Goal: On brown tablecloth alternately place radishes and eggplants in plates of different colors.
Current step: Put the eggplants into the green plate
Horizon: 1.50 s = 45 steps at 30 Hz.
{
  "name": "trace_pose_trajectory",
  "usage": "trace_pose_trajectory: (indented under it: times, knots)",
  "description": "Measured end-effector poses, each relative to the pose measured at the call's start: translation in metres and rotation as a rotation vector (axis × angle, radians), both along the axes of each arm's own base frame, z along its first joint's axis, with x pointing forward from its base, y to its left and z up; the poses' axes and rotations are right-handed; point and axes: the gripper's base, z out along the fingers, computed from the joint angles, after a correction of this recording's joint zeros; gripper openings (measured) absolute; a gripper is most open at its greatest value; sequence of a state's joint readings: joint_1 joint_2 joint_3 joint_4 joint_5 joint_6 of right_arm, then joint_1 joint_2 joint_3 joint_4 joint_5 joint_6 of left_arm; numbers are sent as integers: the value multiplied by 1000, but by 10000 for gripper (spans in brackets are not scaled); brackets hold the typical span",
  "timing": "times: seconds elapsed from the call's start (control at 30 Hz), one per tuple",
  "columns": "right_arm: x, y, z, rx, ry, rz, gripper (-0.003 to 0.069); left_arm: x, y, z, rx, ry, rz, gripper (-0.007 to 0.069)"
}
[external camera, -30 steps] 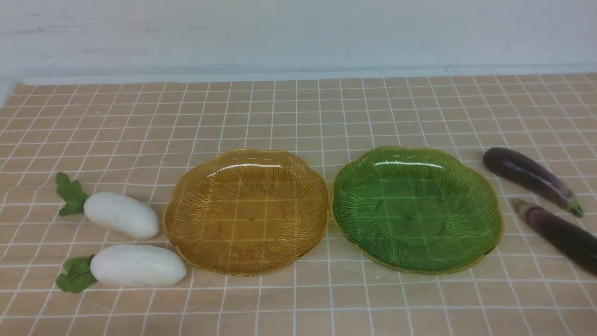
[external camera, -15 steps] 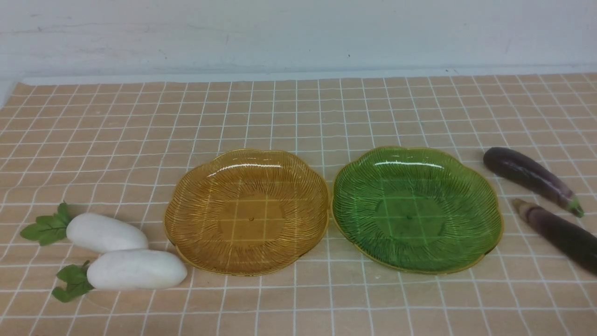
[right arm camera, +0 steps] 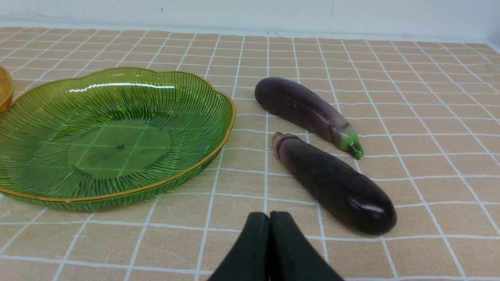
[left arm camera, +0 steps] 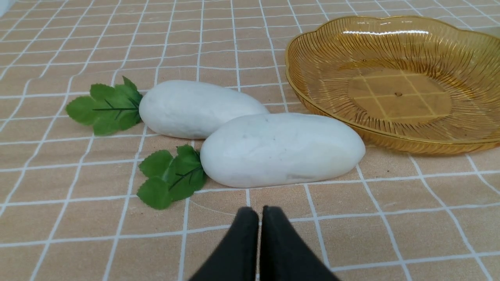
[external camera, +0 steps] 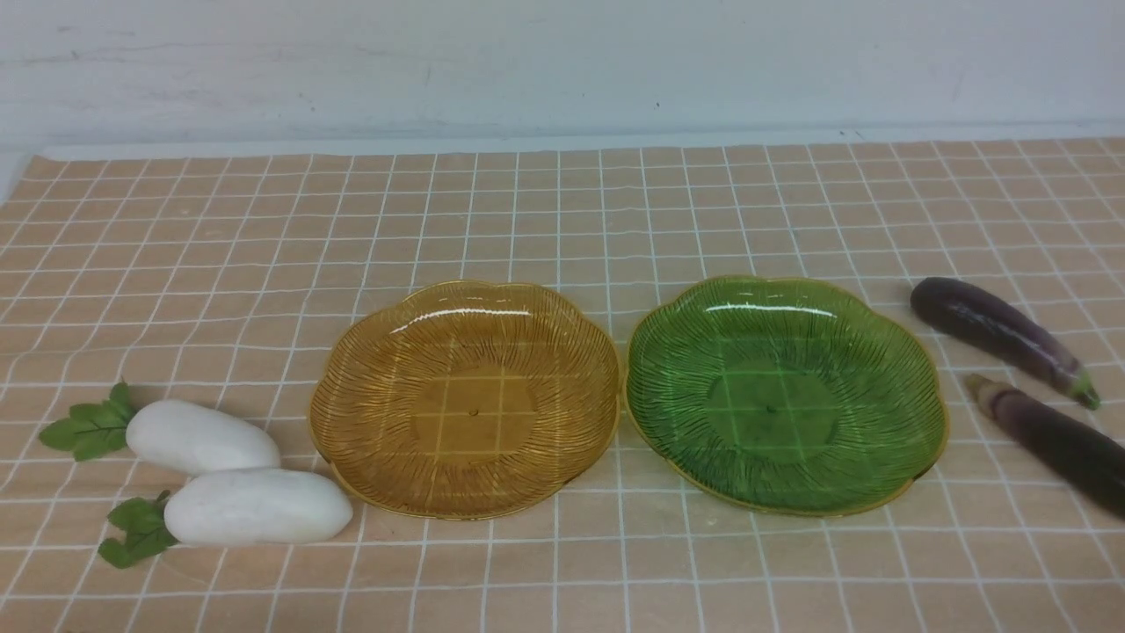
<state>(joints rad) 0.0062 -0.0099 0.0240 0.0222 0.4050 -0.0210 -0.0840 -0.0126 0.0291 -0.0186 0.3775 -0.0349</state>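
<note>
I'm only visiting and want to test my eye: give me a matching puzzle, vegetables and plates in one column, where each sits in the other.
Column one:
1. radishes
2. eggplants
3. amber plate
4. green plate

Column two:
a. empty, just right of centre
b. lying on the brown tablecloth, at the robot's far left
c. empty, just left of centre
d. lying on the cloth, at the robot's far right

Pairs: 1-b, 2-d, 3-c, 4-a.
</note>
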Motion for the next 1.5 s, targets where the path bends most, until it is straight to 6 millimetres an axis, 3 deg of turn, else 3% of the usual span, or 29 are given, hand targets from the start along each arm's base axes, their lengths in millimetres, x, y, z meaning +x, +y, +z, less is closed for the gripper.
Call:
trace_pose_trajectory:
  times: [0.43, 0.57, 0.7, 0.8, 0.97, 1.03, 1.17, 1.23, 1.3, 1.37, 1.5]
  knots:
    - [0, 1, 1, 55, -19, -3, -17, 0, 0, 1, -8, -6, 2, -3]
    - [1, 5, 5, 366, -42, -19, -17, 1, -5, 4, -278, -15, 28, -3]
    - [1, 10, 8, 676, -45, -29, -17, 0, -12, 7, -700, 32, 65, -3]
    - [1, 10, 10, 763, -59, -30, -17, 0, -15, 11, -915, 47, 73, -3]
    - [2, 9, 13, 792, -100, -36, -17, 2, -12, 18, -995, -40, 84, -3]
    - [1, 8, 24, 754, -145, -21, -17, 3, -8, 24, -1042, -106, 99, -3]
    - [-10, 9, 96, 528, -295, 66, -17, 0, -8, 48, -1037, -173, 56, -3]
    - [-5, 13, 121, 383, -199, 93, -15, -4, -14, 79, -897, -161, -26, -3]
    - [8, 14, 129, 272, -31, 96, -14, -1, -20, 92, -810, -79, -63, -3]
    - [28, 12, 125, 182, 212, 71, -14, 8, -28, 99, -704, 104, -98, -3]
    - [76, 1, 106, 120, 650, -68, -10, 38, -38, 94, -487, 515, -153, -3]
